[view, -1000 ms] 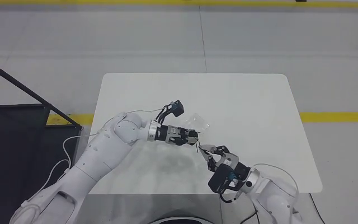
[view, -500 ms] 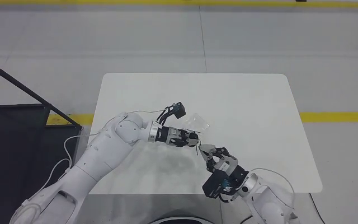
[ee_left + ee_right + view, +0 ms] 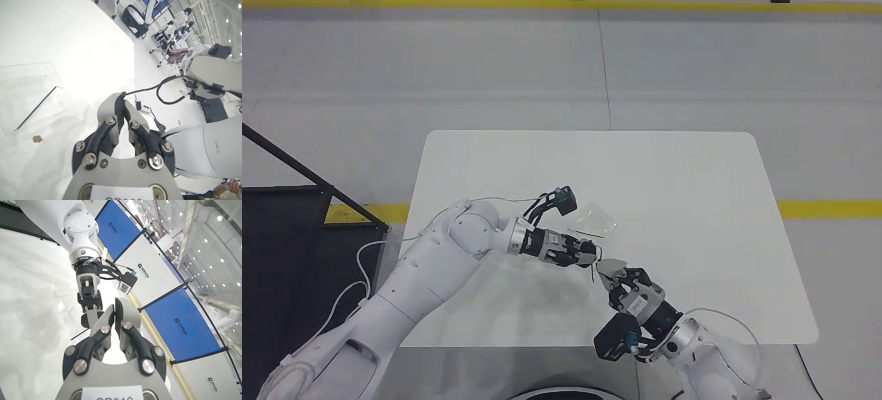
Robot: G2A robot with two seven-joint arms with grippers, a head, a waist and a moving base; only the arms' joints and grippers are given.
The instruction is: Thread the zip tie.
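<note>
One zip tie [image 3: 79, 334] in left pincer [image 3: 123, 102]

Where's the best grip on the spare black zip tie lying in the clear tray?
Probably mid-length on the spare zip tie, coming straight down with the jaws closing across its width. It lies flat and straight in the clear tray, both ends near its walls, so the middle is most open.
</note>
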